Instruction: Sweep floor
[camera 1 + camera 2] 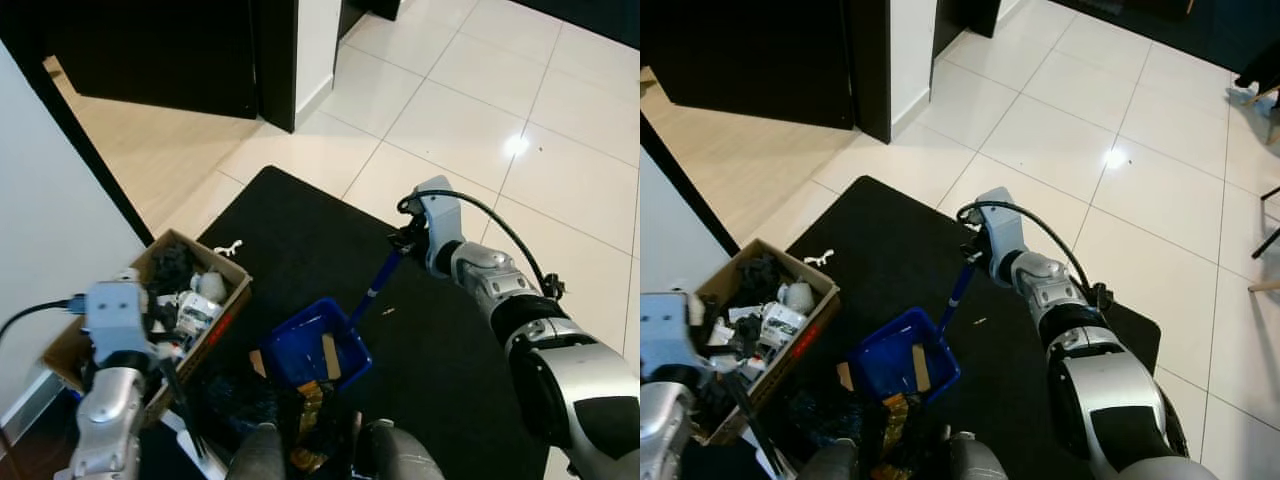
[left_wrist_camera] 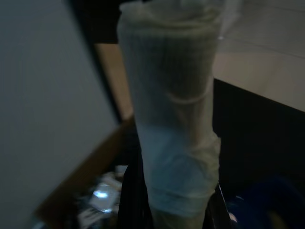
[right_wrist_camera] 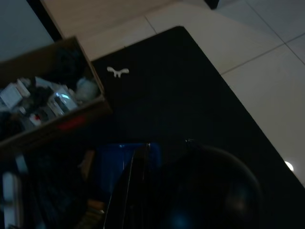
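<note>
Blue dustpan (image 1: 312, 350) holding scraps, cardboard box (image 1: 226, 318) of clutter, right pincer (image 1: 404, 240) clamped on dustpan handle (image 1: 378, 282)

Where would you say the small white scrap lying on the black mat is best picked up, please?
Pinch the white scrap at its narrow middle, from straight above. It lies flat on the black mat, its ends curling outward, so only the thin centre offers opposing sides. The cardboard box stands close beside it, so a low approach from that side looks blocked.

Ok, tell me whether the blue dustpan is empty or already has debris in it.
Not empty. The blue dustpan on the black mat holds a few brown pieces, seemingly cardboard or wood scraps, while the right gripper holds its handle.
</note>
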Motion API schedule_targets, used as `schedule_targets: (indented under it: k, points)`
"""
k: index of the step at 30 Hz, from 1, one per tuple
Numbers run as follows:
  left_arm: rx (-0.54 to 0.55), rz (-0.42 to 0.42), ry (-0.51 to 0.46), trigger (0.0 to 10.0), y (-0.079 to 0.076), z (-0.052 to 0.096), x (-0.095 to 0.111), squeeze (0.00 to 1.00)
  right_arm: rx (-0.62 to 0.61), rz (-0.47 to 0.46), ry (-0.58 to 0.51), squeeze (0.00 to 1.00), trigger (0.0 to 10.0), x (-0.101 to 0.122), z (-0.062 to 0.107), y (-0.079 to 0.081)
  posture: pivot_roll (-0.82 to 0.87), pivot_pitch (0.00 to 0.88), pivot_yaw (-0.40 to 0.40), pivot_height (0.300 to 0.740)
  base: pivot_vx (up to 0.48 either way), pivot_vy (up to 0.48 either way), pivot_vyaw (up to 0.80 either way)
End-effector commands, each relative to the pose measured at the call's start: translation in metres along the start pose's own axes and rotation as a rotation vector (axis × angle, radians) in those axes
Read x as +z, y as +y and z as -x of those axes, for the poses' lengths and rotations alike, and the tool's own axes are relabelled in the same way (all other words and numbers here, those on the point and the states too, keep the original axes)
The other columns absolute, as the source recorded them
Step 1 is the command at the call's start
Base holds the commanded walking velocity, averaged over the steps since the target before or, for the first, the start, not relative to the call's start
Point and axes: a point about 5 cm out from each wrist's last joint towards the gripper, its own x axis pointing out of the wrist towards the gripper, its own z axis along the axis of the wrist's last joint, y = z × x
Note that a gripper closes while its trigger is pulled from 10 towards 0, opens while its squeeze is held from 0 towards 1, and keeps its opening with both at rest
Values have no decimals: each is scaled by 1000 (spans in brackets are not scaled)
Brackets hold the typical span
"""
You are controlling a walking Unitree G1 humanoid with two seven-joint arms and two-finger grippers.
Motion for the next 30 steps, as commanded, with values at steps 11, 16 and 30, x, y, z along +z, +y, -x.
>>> schedule_targets:
  k: [11, 16, 30]
  points:
    - [41, -153, -15, 10000, 18, 1, -5, 0, 26, -44, 83, 0, 10000, -11, -2, 7, 302, 195, -131, 740, 0, 0, 0]
    - [-56, -30, 66, 10000, -14, 10, -26, 0, 35, -60, 79, 0, 10000, -5, -3, 7, 294, 194, -131, 740, 0, 0, 0]
    - [-52, 459, 89, 10000, -90, 6, -25, 0, 126, -85, 113, 0, 10000, -10, -1, 10, 276, 182, -164, 740, 0, 0, 0]
